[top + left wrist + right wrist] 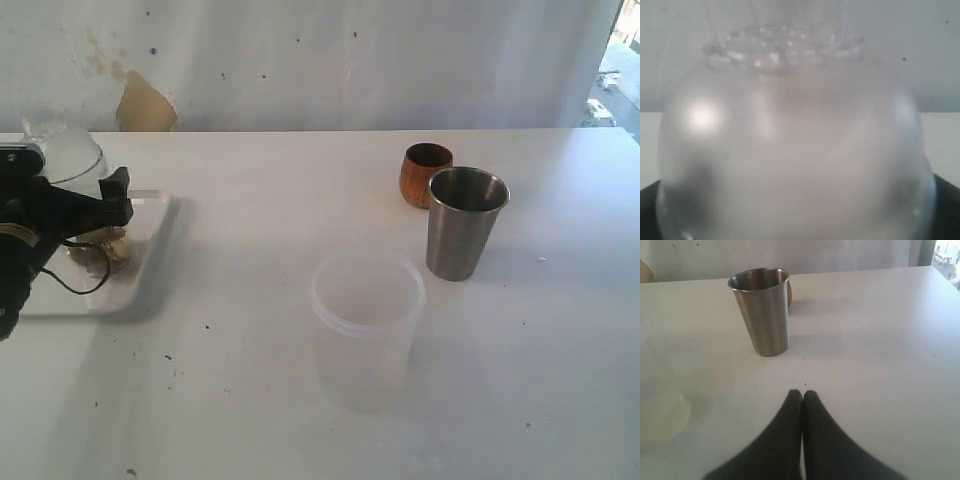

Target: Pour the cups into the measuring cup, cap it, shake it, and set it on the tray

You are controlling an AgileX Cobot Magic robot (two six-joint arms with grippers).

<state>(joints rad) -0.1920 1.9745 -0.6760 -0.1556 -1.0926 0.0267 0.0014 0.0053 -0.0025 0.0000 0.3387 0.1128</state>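
Between the fingers of the left end effector (70, 180) sits the measuring cup (795, 150). Its clear rounded body fills the left wrist view, with tiny beads clinging near its upper edge. Dark slivers of finger lie flush against both its sides, but they are opening, so I read it as being let go. Whether a cap is on cannot be told. Below this end effector lies the tray (155, 225), and a small brownish clump (112, 248) shows inside the cup just beside the arm. The cup's foot is hidden, so I cannot say whether it touches the tray.

The right end effector (802, 392) is pressed fully closed and holds nothing. Straight ahead of its tips stands the steel tumbler (762, 310), upright, with the wooden cup (426, 172) just beyond it. A frosted container (367, 330) stands between the tumbler and the left end effector, well apart from the latter.

By my judgement the last step is in hand: setting the cup on the tray. The next move calls for finishing the release and backing off without tipping it.

The bench (300, 200) is white, flecked with dark specks. Behind it is a pale wall with a peeled brown patch (145, 105); daylight enters from a window (615, 70).
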